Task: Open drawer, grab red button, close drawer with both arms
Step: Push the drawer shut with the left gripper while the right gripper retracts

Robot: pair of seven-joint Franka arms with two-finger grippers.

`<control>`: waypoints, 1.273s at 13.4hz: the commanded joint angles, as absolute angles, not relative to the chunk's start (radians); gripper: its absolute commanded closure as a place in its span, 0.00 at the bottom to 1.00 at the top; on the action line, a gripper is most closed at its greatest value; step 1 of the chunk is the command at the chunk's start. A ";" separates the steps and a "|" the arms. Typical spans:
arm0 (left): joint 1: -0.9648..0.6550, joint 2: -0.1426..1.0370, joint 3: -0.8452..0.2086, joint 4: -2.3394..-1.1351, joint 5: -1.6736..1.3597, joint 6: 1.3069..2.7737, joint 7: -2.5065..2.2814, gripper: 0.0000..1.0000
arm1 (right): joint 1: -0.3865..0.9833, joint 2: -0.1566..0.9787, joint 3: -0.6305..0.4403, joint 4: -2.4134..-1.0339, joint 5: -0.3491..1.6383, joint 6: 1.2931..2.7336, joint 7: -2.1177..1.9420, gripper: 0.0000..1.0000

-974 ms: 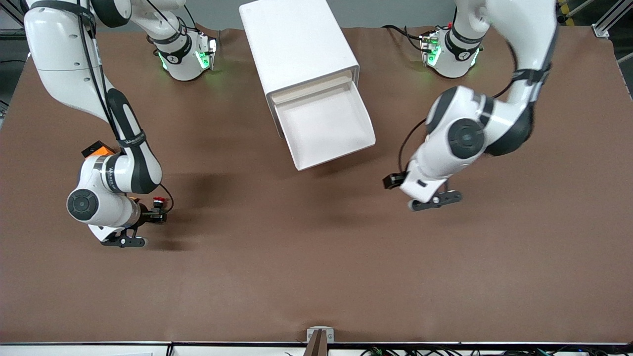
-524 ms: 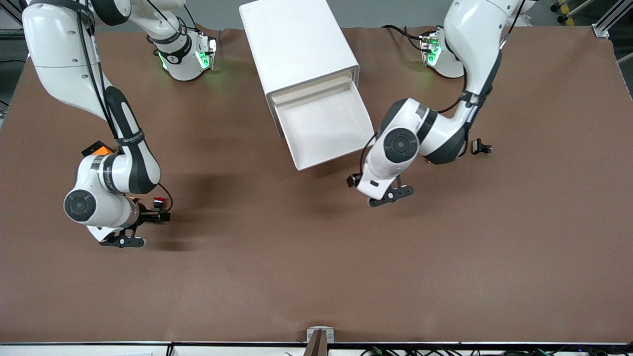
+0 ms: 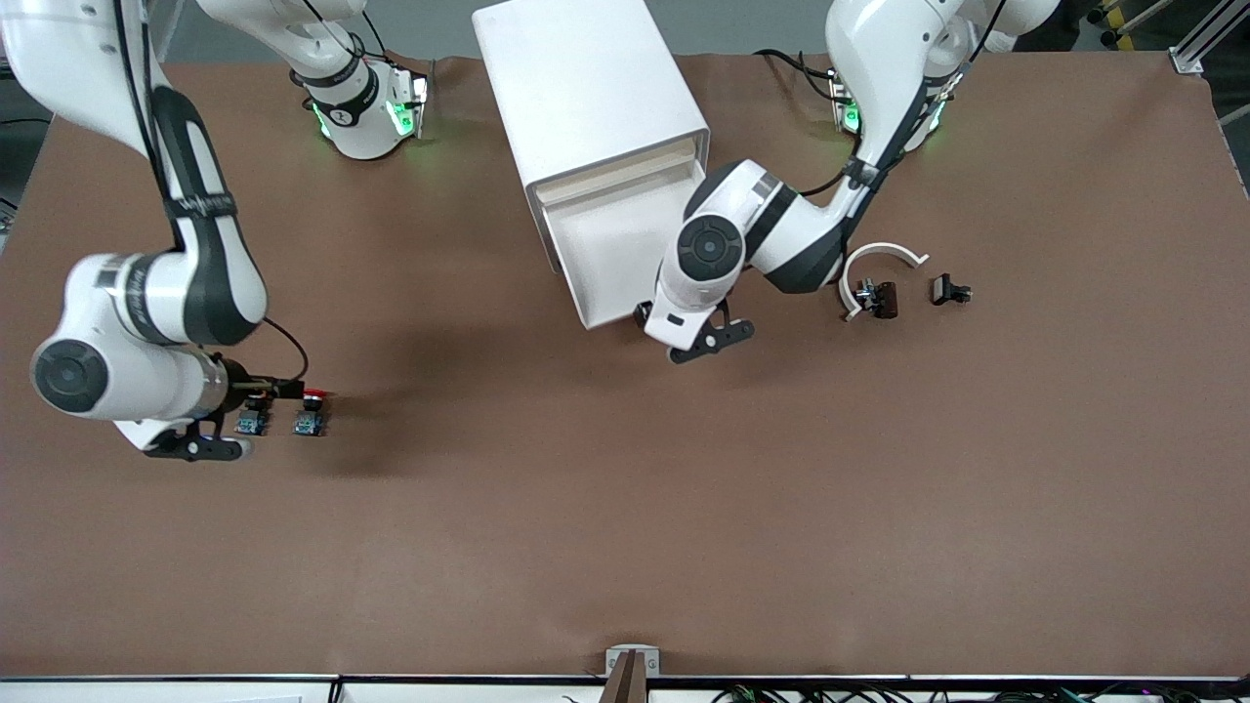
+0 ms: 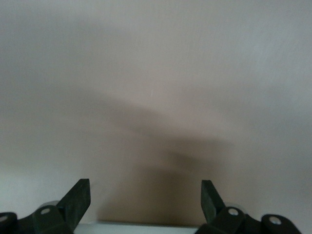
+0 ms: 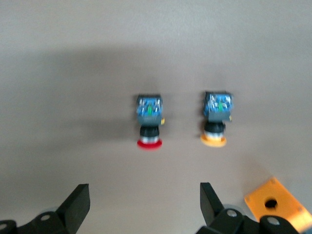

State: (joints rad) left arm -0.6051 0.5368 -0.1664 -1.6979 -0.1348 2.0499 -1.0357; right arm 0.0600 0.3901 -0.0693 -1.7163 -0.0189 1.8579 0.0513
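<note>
The drawer (image 3: 610, 264) stands pulled out of the white cabinet (image 3: 586, 88), its tray bare. My left gripper (image 3: 686, 329) is open at the drawer's front edge, at the corner toward the left arm's end. The left wrist view shows open jaws (image 4: 145, 195) close to a white drawer surface (image 4: 156, 73). The red-capped button (image 3: 312, 397) lies on the table near the right arm's end. My right gripper (image 3: 227, 418) hovers open beside it, holding nothing. In the right wrist view the button (image 5: 148, 127) lies apart from the open fingers (image 5: 78, 202).
A yellow-capped button (image 5: 215, 124) lies beside the red one, and an orange block (image 5: 278, 202) lies close by. Toward the left arm's end lie a white curved piece (image 3: 884, 256) and two small black parts (image 3: 877, 298) (image 3: 949, 290).
My right gripper has opened off the red button and drawn up and away toward the right arm's end. The left arm has swung in to the drawer's front edge.
</note>
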 commanded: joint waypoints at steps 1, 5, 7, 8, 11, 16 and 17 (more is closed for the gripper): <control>-0.607 0.540 -0.204 -1.689 -0.179 1.976 -1.055 0.00 | 0.055 0.261 -0.060 -1.741 -0.002 1.771 0.041 0.00; -0.607 0.541 -0.296 -1.710 -0.192 1.953 -1.132 0.00 | 0.052 0.135 -0.060 -1.736 0.009 1.694 0.041 0.00; -0.612 0.541 -0.331 -1.713 -0.193 1.951 -1.175 0.00 | 0.046 0.100 -0.064 -1.707 0.009 1.634 0.037 0.00; -0.614 0.541 -0.350 -1.720 -0.193 1.951 -1.199 0.00 | 0.046 0.091 -0.067 -1.682 0.009 1.602 0.026 0.00; -0.615 0.543 -0.385 -1.729 -0.193 1.951 -1.241 0.00 | 0.012 0.081 -0.071 -1.577 0.009 1.507 -0.006 0.00; -0.600 0.549 -0.393 -1.720 -0.193 1.951 -1.270 0.00 | -0.035 0.083 -0.071 -1.480 0.006 1.479 -0.049 0.00; -0.598 0.549 -0.382 -1.712 -0.186 1.953 -1.272 0.00 | -0.035 0.081 -0.069 -1.467 0.006 1.476 -0.054 0.00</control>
State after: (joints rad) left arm -0.6096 0.5496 -0.3859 -1.7271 -0.1775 1.9614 -1.2606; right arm -0.0200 0.0791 -0.0801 -1.5036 -0.0094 1.4965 -0.0268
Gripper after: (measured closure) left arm 0.000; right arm 0.000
